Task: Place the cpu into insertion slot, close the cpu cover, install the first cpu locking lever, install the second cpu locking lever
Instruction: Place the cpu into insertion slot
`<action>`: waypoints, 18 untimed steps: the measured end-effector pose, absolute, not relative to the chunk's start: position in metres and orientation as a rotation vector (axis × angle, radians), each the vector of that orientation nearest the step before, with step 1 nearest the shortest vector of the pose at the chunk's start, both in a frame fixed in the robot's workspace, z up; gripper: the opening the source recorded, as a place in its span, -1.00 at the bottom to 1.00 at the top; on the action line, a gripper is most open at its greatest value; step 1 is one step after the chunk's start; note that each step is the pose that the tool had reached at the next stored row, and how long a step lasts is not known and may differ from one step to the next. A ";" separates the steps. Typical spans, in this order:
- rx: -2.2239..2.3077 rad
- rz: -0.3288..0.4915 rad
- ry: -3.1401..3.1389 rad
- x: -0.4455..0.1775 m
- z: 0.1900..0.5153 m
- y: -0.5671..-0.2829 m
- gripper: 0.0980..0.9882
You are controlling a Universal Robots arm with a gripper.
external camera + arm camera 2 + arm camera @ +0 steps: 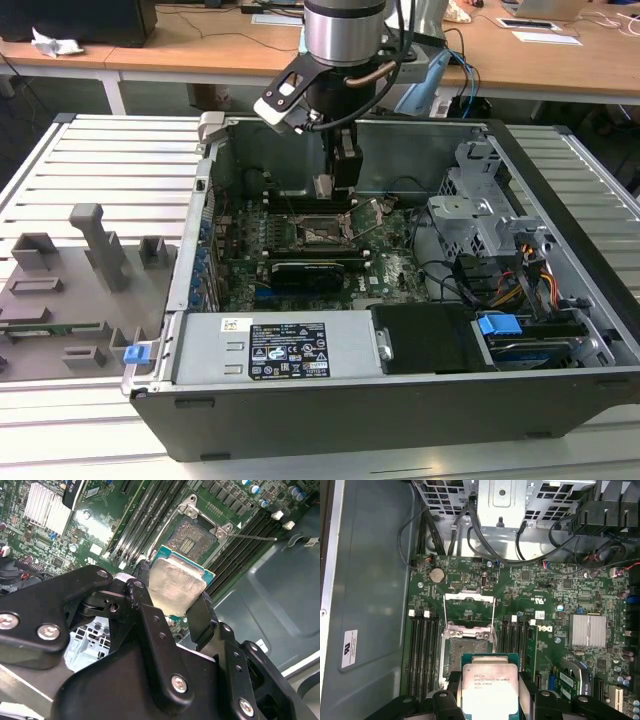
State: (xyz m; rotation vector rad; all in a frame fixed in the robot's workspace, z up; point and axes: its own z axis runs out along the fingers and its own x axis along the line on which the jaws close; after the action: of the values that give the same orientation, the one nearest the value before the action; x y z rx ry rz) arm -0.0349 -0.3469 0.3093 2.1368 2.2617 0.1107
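My gripper (172, 600) is shut on the cpu (176, 582), a flat square chip with a pale metal face, held by two opposite edges between the black fingers (141, 587). In the first wrist view the cpu (490, 686) hangs just short of the insertion slot (466, 654), a dark square socket with a silvery rim. The cpu cover (469, 600) stands flipped open on the socket's far side. In the exterior view the gripper (328, 190) hovers a little above the insertion slot (322, 233) on the green motherboard. A thin wire locking lever (252, 538) sticks out beside the insertion slot (192, 537).
The open computer case (190, 250) lies on a slatted table. Memory slots (422, 650) flank the socket. A metal drive cage (480, 210) with cables sits to the exterior view's right, a power supply (280, 350) in front, and a grey fixture plate (70, 290) outside the case.
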 end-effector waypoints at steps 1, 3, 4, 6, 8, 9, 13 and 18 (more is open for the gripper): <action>2.137 0.111 2.262 -0.035 0.309 -0.347 -0.01; 2.137 0.111 2.262 -0.035 0.305 -0.347 -0.01; 2.137 0.111 2.262 -0.035 0.303 -0.347 -0.01; 2.138 0.111 2.260 -0.035 0.299 -0.347 -0.01; 2.144 0.111 2.254 -0.035 0.296 -0.347 -0.01; 2.148 0.111 2.251 -0.035 0.294 -0.347 -0.01; 2.153 0.111 2.246 -0.035 0.289 -0.346 -0.01; 2.153 0.110 2.245 -0.035 0.281 -0.346 -0.01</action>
State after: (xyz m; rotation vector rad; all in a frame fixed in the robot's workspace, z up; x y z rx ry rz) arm -0.0349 -0.3460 0.2806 2.1529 2.2449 0.1104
